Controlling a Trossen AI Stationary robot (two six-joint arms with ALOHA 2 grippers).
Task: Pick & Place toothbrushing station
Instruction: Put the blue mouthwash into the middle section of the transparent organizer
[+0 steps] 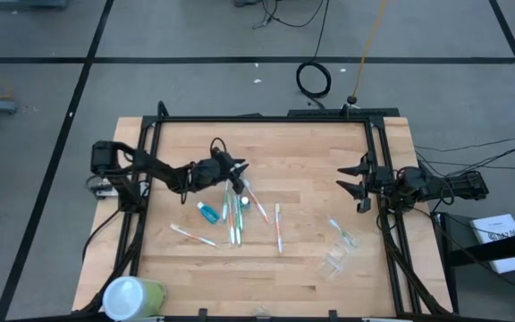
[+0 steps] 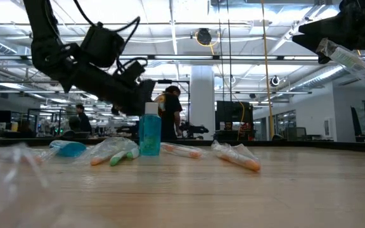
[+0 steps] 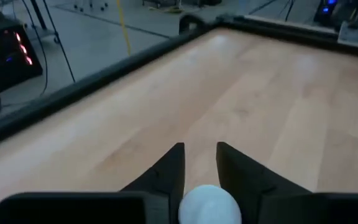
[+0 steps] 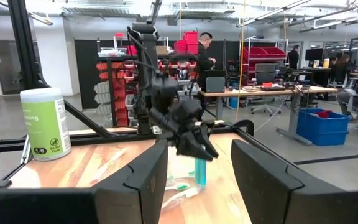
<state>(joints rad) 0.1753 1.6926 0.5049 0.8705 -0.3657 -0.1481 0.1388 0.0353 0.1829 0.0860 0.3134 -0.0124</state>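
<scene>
While upright, teal tube [image 2: 149, 132] white-capped.

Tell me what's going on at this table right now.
A two-armed robot is sorting a toothbrushing set. The left end effector sits at an upright teal tube, fingers either side of its white cap, amid wrapped toothbrushes scattered mid-table. The right end effector waits open near the table's right edge. A clear plastic holder sits toward the front right, and a yellow-green container at the front left corner.
</scene>
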